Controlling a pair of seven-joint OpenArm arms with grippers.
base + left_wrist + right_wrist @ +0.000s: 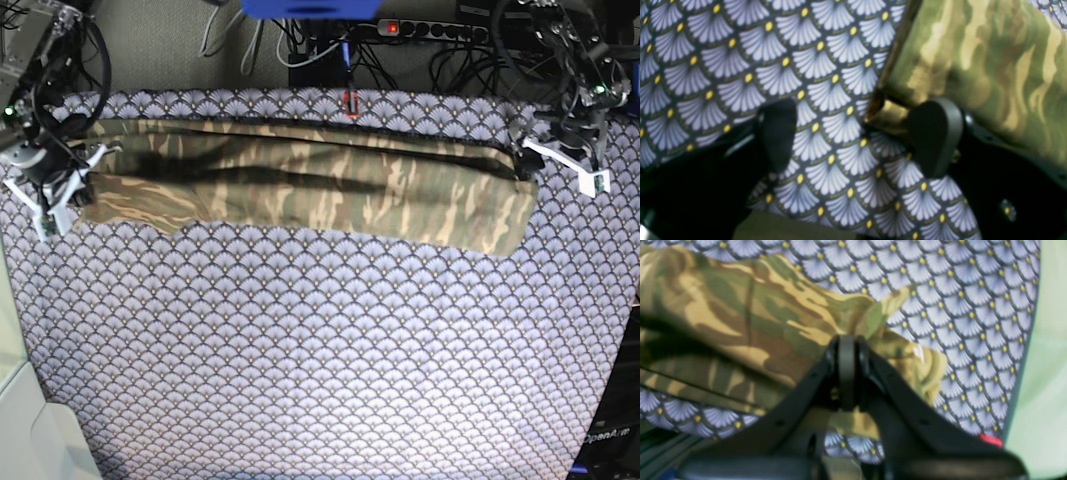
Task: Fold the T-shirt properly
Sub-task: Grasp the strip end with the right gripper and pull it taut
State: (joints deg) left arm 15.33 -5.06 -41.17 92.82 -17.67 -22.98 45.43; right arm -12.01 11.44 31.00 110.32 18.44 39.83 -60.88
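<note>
- Left wrist view: the left tool [853,136] has its two dark fingers [935,135] spread wide apart above the purple scallop-patterned cloth [740,66]; nothing sits between them; the corner of the camouflage T-shirt [977,66] lies just beside the finger on the view's right, its edge partly behind that finger
- Right wrist view: the right tool [846,350] is closed tight, its fingers together and clamped on a bunched fold of the T-shirt [740,323]; the fabric spreads to the view's left over the patterned cloth [957,306]; a pale green surface [1040,373] borders the cloth on the view's right
- Base view: the T-shirt [320,190] lies as a long narrow band across the far part of the cloth-covered counter [320,360]; the right tool [70,185] is at the band's left end, the left tool [545,155] at its right end; cables and a power strip [420,28] lie beyond the counter's far edge
</note>
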